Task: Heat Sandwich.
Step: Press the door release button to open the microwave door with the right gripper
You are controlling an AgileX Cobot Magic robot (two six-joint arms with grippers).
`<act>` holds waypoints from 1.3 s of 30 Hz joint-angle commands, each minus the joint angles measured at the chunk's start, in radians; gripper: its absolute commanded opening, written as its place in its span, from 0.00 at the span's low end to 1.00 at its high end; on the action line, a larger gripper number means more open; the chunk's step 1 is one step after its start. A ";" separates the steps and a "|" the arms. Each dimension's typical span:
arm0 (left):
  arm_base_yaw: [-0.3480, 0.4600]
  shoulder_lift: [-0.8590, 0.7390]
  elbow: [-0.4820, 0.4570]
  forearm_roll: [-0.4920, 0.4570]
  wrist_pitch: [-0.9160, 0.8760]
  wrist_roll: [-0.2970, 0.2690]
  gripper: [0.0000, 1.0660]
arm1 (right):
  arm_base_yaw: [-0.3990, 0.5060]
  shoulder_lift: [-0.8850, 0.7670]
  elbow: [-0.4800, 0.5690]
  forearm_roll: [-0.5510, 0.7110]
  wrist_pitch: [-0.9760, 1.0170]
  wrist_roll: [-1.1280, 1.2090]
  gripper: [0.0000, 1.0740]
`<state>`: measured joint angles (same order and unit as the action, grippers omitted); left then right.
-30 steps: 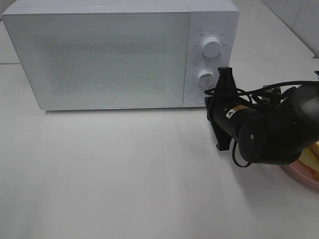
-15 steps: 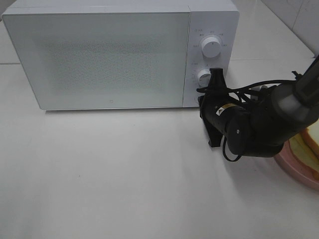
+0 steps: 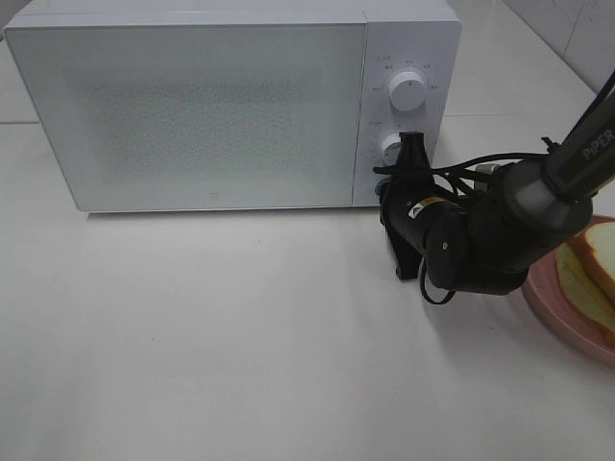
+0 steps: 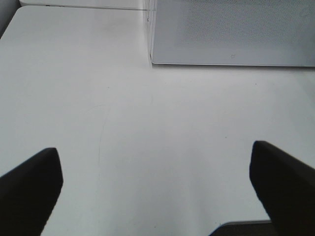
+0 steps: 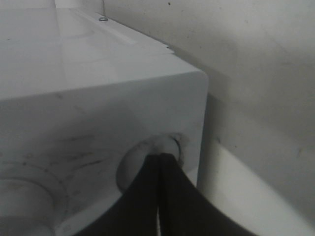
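The sandwich, white bread with tan crust, lies on a round pink plate at the right edge of the exterior view. The white microwave stands at the back with its door closed. My right gripper is shut with nothing in it. In the right wrist view its joined tips touch the round button at the bottom corner of the control panel. My left gripper is open over bare table in front of the microwave's corner; it holds nothing and is out of the exterior view.
Two white knobs sit on the microwave panel above the right gripper. The right arm and its cables stretch between the plate and the microwave. White table spreads in front.
The right arm has moved left toward the microwave panel, bringing its shut tips against the lower button. More of the sandwich and plate now shows behind it.
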<state>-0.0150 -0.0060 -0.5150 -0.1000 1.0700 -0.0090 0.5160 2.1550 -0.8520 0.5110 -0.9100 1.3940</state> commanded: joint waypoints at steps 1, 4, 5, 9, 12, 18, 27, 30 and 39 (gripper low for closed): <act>0.002 -0.018 0.002 -0.011 -0.003 -0.007 0.92 | -0.017 -0.002 -0.015 -0.001 -0.026 -0.009 0.00; 0.002 -0.018 0.002 -0.011 -0.003 -0.007 0.92 | -0.028 -0.002 -0.015 0.004 -0.077 -0.017 0.00; 0.002 -0.018 0.002 -0.011 -0.003 -0.007 0.92 | -0.028 -0.002 -0.015 0.004 -0.089 -0.017 0.00; 0.002 -0.018 0.002 -0.011 -0.003 -0.007 0.92 | -0.028 -0.002 -0.026 -0.007 -0.130 -0.017 0.00; 0.002 -0.018 0.002 -0.011 -0.003 -0.007 0.92 | -0.028 -0.002 -0.036 -0.007 -0.161 -0.018 0.00; 0.002 -0.018 0.002 -0.011 -0.003 -0.005 0.92 | -0.028 -0.002 -0.064 -0.006 -0.230 -0.046 0.00; 0.002 -0.018 0.002 -0.011 -0.003 -0.005 0.92 | -0.037 -0.002 -0.107 0.035 -0.310 -0.050 0.00; 0.002 -0.018 0.002 -0.011 -0.003 -0.005 0.92 | -0.054 -0.002 -0.129 0.033 -0.317 -0.059 0.00; 0.002 -0.018 0.002 -0.011 -0.003 -0.005 0.92 | -0.086 -0.002 -0.224 0.048 -0.214 -0.146 0.00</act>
<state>-0.0150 -0.0060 -0.5150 -0.1000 1.0700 -0.0090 0.4980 2.1740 -0.9520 0.6040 -0.8120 1.2840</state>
